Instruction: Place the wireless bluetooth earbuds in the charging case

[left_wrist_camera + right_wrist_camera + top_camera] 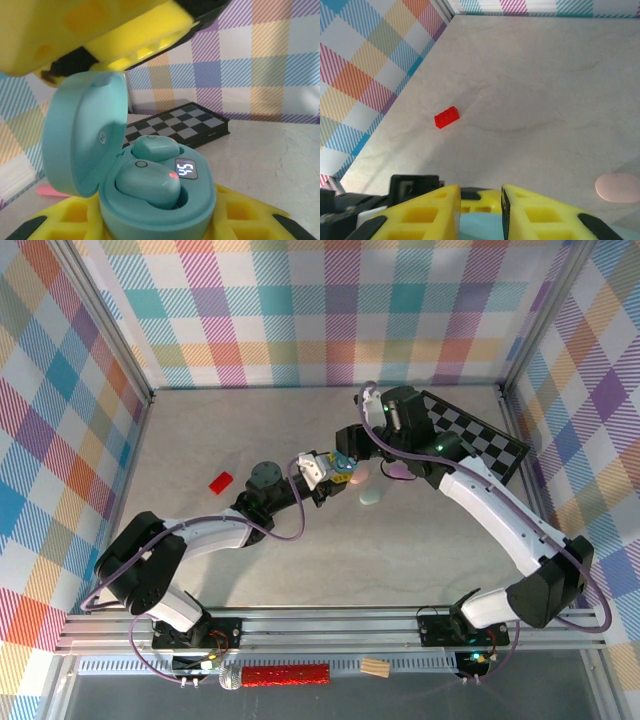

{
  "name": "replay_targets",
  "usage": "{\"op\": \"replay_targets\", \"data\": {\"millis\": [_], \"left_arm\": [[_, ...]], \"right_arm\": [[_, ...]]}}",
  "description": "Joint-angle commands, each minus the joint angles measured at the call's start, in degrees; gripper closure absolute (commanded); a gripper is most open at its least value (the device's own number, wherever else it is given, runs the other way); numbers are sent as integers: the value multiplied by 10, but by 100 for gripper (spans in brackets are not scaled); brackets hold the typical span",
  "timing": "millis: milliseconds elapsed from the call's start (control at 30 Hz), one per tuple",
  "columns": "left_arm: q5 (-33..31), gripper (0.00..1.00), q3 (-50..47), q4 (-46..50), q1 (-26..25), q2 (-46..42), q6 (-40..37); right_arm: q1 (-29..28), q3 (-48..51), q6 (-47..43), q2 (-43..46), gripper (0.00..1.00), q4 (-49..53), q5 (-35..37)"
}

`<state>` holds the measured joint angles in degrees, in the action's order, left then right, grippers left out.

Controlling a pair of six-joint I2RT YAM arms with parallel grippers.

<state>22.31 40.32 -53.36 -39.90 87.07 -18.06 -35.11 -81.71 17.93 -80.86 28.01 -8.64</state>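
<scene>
**Open case in the left grip; right fingers close over the lid.** The left gripper [322, 472] is clenched on the mint charging case [150, 212] near mid-table. The lid [80, 140] stands raised. Note the two mint earbuds in their wells: the far earbud [155, 147] sits low, while the near earbud [147, 182] rides higher beside the lit display [186, 168].

The right gripper [480, 210] hangs just above the lid, its yellow fingers narrowly parted. You cannot tell whether they pinch anything.

Likely hazards:
- A downward push from the right fingers could snap the lid onto the proud near earbud, or strain the hinge.
- A sideways nudge could twist the case out of the left pads.
- Tilting the case could spill the near earbud onto the table [530, 90].
</scene>
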Motion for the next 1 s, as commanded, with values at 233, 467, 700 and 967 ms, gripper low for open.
{"op": "replay_targets", "data": {"millis": [233, 467, 700, 967], "left_arm": [[1, 65, -1, -55, -6, -16, 88], [13, 65, -8, -82, -7, -28, 114], [37, 65, -13, -114, -7, -39, 137], [53, 65, -7, -105, -8, -49, 142]], "right_arm": [[4, 64, 4, 72, 72, 41, -26], [35, 109, 89, 153, 42, 4, -27], [125, 197, 255, 165, 22, -137, -286], [126, 269, 386, 143, 26, -318, -402]]}}
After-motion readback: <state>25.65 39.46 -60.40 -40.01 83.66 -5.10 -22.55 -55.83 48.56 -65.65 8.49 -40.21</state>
